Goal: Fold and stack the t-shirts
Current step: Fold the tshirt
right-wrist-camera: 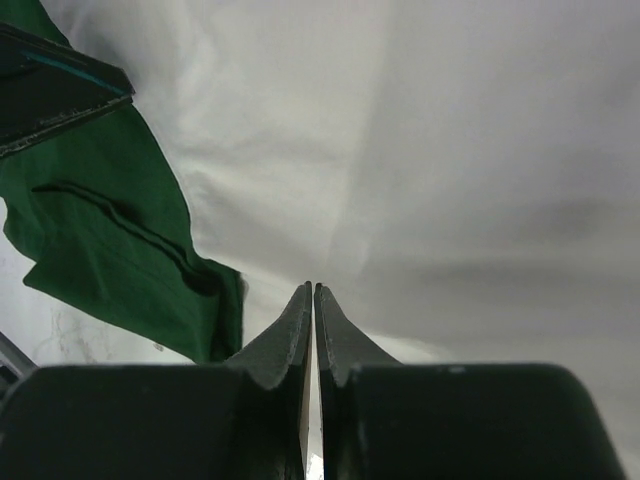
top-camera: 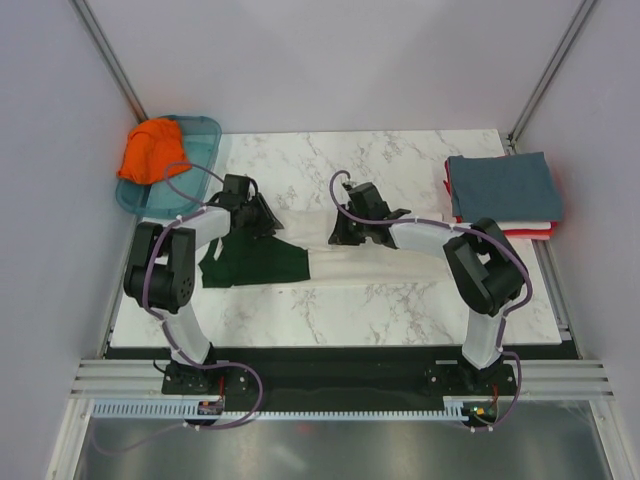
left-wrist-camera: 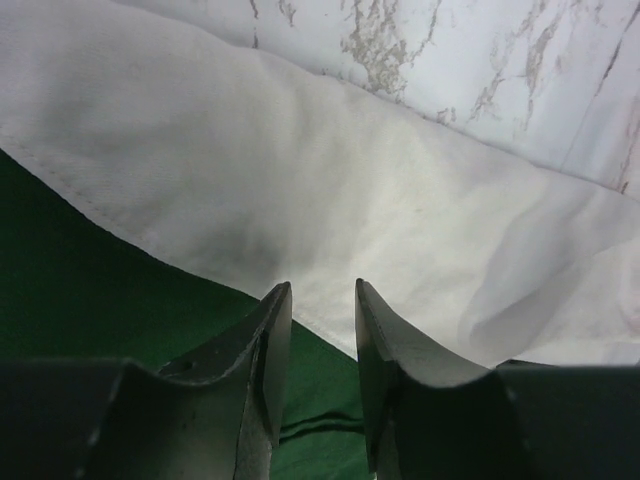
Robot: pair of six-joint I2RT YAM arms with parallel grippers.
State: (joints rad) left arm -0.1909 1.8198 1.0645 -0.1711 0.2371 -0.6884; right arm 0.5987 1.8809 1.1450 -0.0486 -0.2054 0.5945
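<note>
Left tool (left-wrist-camera: 323, 288) parted over t-shirt (left-wrist-camera: 350, 200); right tool (right-wrist-camera: 314, 288) closed

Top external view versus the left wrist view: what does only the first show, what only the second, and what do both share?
Only top external: the orange t-shirt on the teal tray, and the folded stack. Only left wrist: the left gripper, fingers parted, close up. Both: the cream t-shirt, its green sleeve, the marble table.
</note>
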